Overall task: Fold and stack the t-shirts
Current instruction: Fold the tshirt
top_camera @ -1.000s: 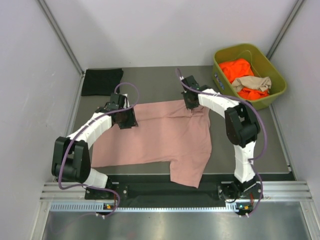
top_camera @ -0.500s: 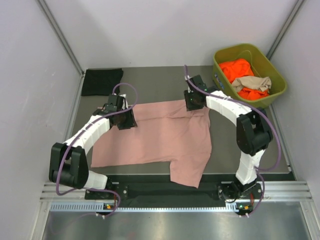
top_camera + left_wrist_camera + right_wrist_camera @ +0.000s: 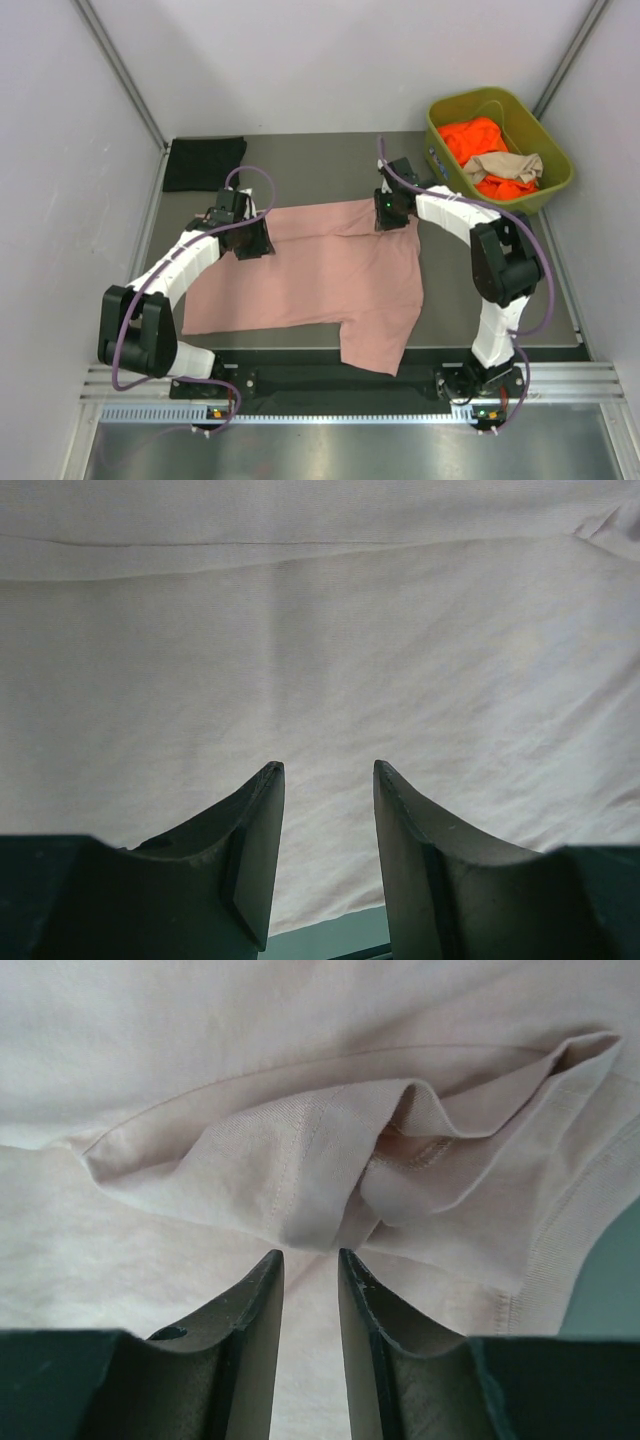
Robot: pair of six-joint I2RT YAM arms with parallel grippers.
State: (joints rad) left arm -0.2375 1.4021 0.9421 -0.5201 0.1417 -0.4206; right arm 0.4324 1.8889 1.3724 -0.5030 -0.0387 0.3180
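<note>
One black shirt [image 3: 204,163] looks folded; left gripper [image 3: 328,770], right gripper [image 3: 311,1255] are parted over the flat pink shirt [image 3: 310,275]; orange shirt [image 3: 472,136] waits.

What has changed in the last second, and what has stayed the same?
The right gripper slid slightly inward from the far edge of the pink t-shirt; its elbow swung outward. The right gripper's jaws opened a little. The left gripper and the black t-shirt stayed put.
</note>
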